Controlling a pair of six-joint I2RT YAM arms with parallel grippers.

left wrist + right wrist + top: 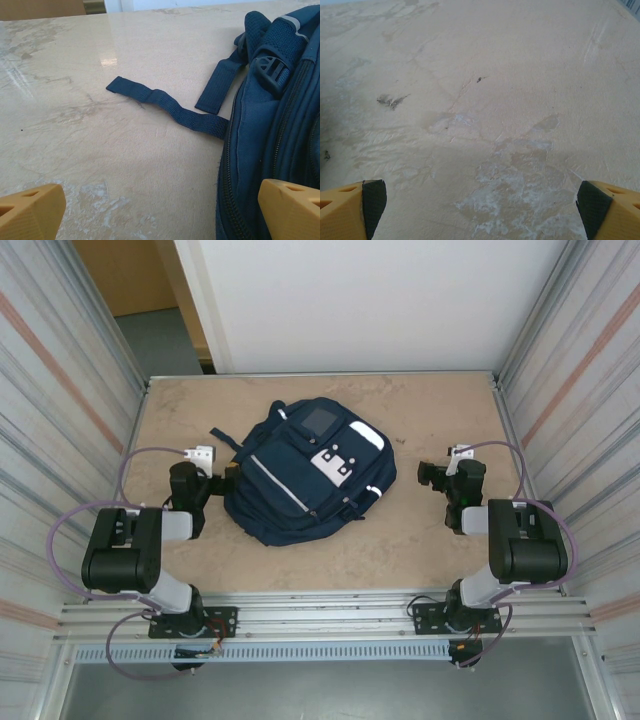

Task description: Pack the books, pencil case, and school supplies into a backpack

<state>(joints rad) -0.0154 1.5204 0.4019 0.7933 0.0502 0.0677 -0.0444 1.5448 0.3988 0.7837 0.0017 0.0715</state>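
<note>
The backpack (305,472) is a soft, rounded navy fabric bag with white patches and a thin light stripe. It lies flat mid-table on a smooth, mottled beige table (420,540). In the left wrist view a flat woven strap (165,102) trails across the table, beside a black plastic buckle (270,72) and mesh padding. The left gripper (218,478) sits at the bag's 9 o'clock, just beside its edge, jaws spread wide with nothing between them. The right gripper (432,476) is at 3 o'clock, well apart, jaws also spread over bare table.
</note>
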